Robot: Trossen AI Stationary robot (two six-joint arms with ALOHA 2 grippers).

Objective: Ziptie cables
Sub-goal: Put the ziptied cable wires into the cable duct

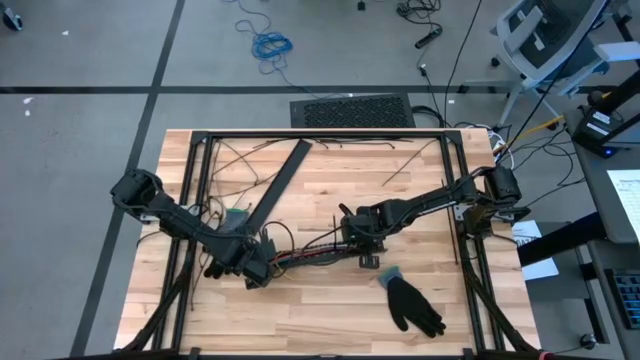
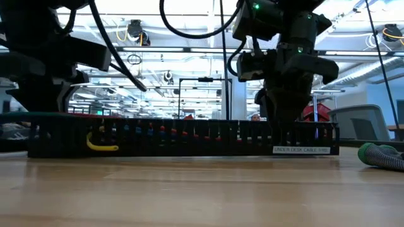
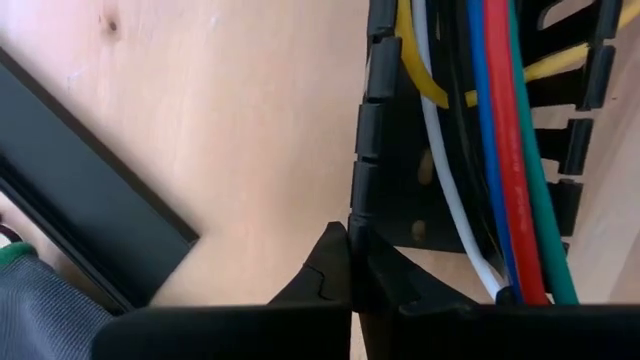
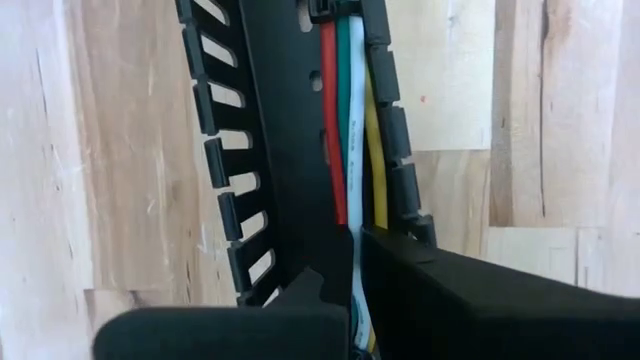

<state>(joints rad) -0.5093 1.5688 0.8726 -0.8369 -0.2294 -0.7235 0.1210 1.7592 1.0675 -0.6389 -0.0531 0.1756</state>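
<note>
A black slotted cable tray [image 1: 312,254] lies across the middle of the table, its long side facing the low view [image 2: 183,140]. The cables [image 3: 500,150], red, green, blue, white and yellow, run along inside it [image 4: 350,130]. My left gripper [image 3: 350,250] is shut at the tray's left end [image 1: 252,270]. At the tray's right end [image 1: 362,240] my right gripper [image 4: 357,290] points down, shut over the bundle. In the low view the right gripper [image 2: 284,129] stands behind the tray wall. My left gripper pinches the tray's slotted side wall [image 3: 356,205] at the tray's left end, one finger outside the tray and one inside. The fingers come from above, pointing steeply down. The tray rests flat on the table. My right gripper comes down from above onto the cables near the tray's right end. The white cable [image 4: 354,255] runs into the narrow gap between the fingers. The fingers hide whether the neighbouring cables and the tray's toothed wall [image 4: 405,190] are pinched too. The cables lie in the tray.
A long black lid strip [image 1: 281,185] lies slanting behind the tray. A grey-green glove [image 1: 236,215] sits by my left arm, and a black glove [image 1: 412,303] lies near the front right. Thin black strands [image 1: 400,172] and a black frame [image 1: 320,137] are at the back.
</note>
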